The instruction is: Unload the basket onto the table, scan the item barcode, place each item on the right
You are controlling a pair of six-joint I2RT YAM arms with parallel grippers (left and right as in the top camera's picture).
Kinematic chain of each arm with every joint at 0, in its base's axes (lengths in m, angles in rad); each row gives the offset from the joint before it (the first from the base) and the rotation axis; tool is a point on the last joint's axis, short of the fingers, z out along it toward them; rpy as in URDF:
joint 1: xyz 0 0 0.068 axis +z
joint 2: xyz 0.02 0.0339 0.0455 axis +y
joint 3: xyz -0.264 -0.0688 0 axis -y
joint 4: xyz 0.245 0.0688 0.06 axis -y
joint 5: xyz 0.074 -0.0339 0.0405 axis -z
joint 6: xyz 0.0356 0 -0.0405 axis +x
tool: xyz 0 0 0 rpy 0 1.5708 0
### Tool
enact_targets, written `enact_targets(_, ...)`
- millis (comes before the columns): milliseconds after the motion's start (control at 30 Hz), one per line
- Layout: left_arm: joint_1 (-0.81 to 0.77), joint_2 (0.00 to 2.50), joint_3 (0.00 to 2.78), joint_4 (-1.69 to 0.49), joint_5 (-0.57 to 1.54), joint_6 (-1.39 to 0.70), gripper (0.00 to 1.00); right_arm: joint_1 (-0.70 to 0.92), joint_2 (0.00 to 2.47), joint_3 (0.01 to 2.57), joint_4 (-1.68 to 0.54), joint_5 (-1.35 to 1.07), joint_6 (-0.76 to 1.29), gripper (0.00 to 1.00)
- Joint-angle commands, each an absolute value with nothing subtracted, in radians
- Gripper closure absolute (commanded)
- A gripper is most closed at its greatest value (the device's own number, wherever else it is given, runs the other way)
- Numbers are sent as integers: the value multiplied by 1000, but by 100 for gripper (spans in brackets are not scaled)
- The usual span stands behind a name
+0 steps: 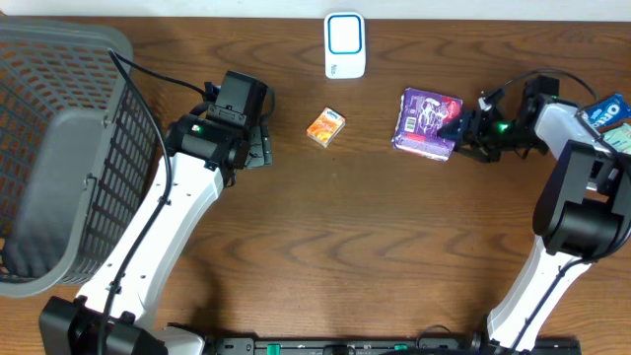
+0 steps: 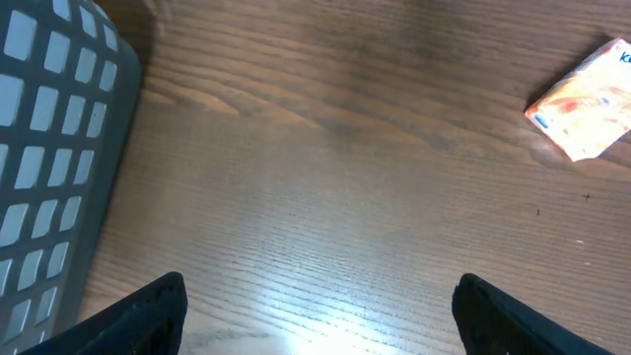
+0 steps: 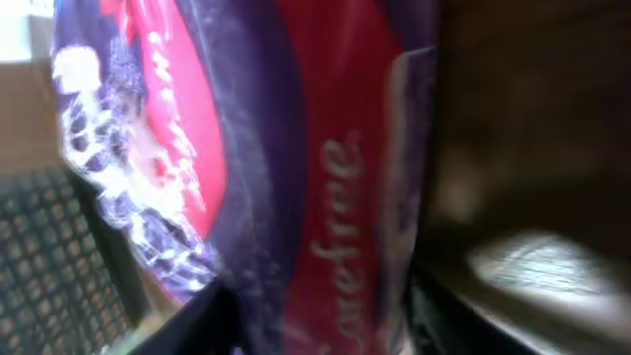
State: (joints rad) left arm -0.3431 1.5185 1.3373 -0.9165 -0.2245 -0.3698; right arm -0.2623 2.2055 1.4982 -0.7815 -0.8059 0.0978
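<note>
Right end effector [image 1: 461, 128] grips the purple packet [image 1: 426, 120] by its edge. The packet is held up off the bench [image 1: 345, 237], near the white scanner [image 1: 345, 44]. Left end effector [image 1: 258, 140] hangs wide open, empty.

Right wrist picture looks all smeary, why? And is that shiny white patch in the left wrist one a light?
Right wrist view: the purple pack fills the frame, too close to focus. Left wrist view: yes, light glaring off the wooden table.
</note>
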Motion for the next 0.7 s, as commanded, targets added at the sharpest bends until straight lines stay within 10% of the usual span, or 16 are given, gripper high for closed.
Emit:
enact_targets(0,-342,1524,1345,-919,-244,-379,14,-268,2210,1499,-779,-799,100,87)
enact_targets(300,-342,1524,1345,-919,-244,-379,14,-233,2140,1698,-896,-688,125,99)
enact_targets(667,-342,1524,1345,-919,-244,-379,14,139,2066,1822,-1106,639,363,99)
